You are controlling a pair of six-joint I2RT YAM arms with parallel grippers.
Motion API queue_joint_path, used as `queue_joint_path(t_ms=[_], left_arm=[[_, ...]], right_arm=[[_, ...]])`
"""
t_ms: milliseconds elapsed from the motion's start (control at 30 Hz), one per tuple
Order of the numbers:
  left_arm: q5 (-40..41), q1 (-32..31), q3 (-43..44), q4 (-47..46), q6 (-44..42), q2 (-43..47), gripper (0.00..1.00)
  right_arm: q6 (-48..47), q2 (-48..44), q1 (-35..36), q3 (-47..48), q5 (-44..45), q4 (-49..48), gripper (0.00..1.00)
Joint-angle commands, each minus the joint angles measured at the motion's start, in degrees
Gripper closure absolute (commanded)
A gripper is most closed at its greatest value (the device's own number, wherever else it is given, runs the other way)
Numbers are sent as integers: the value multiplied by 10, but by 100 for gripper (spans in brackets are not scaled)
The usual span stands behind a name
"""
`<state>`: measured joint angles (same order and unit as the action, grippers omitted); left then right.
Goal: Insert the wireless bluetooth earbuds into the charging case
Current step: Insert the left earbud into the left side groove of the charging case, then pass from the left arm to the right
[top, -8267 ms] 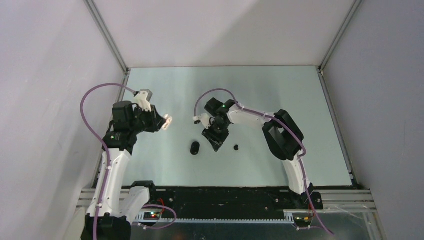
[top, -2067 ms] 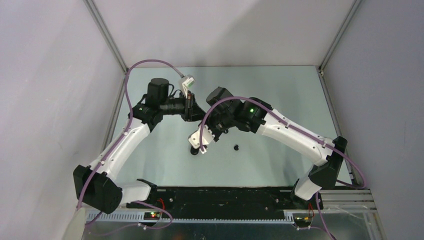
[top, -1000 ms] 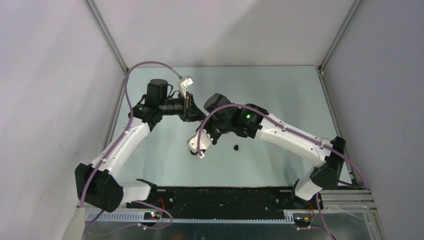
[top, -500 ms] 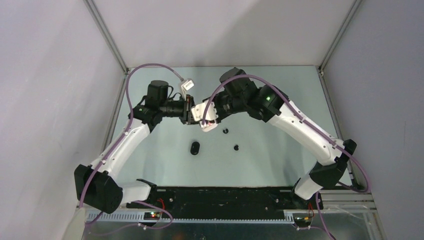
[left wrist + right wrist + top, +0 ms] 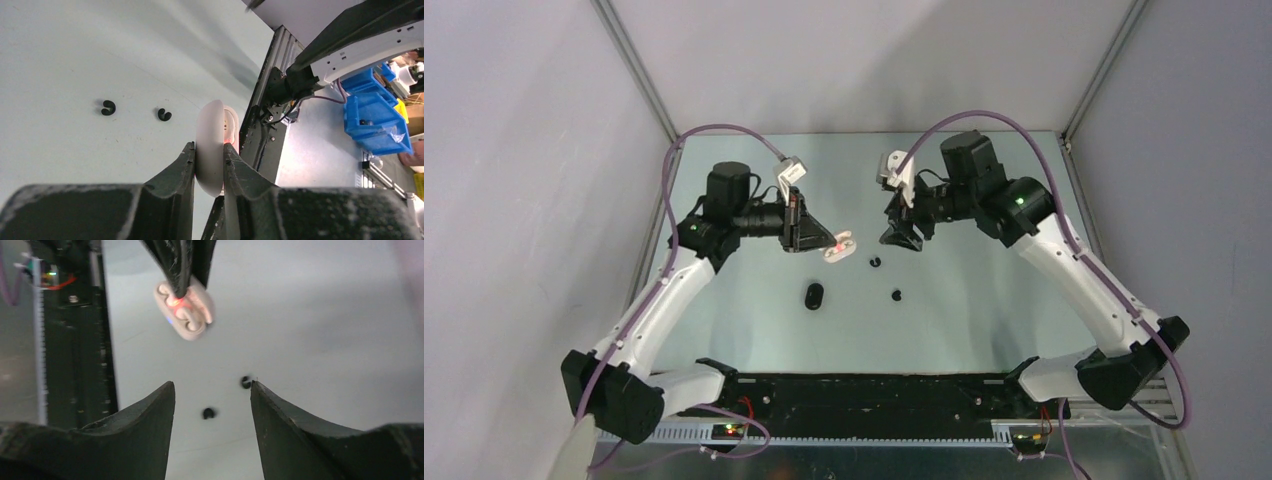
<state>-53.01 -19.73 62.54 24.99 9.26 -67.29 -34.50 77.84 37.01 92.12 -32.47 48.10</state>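
The white case [image 5: 210, 120] is pinched across its two broad faces by the left end effector [image 5: 209, 149], whose fingers are pressed against it. The case is held clear of the table [image 5: 984, 300]. A red glow is seen on the case. In the right wrist view two pale rounded lobes are shown in the face turned toward that camera; whether these are buds cannot be told.

The right end effector [image 5: 212, 386] is spread wide, and nothing is held between its fingers. In the top view it is found at 3 o'clock from the white case, apart from it.

The black case [image 5: 813, 295] is lying on the table at 7 o'clock from the white case and is touched by neither end effector. Whether its lid is up cannot be told.

Two black buds [image 5: 875, 262] are lying loose on the table, outside the black case. The first is placed at 2 o'clock from the black case, between the two end effectors and a little toward 6 o'clock. The second [image 5: 896, 295] is placed at 3 o'clock from the black case, near it but apart. In the left wrist view both are seen as small hooked shapes at 10 o'clock from the pinched case, side by side and not touching.
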Motion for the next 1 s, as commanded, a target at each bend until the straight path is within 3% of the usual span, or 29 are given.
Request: queue_joint_path(t_ms=[0,333,800,967], left_arm=[[-40,2,8,2,-57,33,100],[-41,-21,24,13,-132,65,100],[-65,-24,54,16,-134,49,100],[-64,-23,53,16,-131,48,100]], right_arm=[[110,13,-10,-45,-104,-42,39],[66,49,12,-29,-200,-60,44],[102,95,51,1,-204,-108,55],[143,103,42,0,-217,-126,70]])
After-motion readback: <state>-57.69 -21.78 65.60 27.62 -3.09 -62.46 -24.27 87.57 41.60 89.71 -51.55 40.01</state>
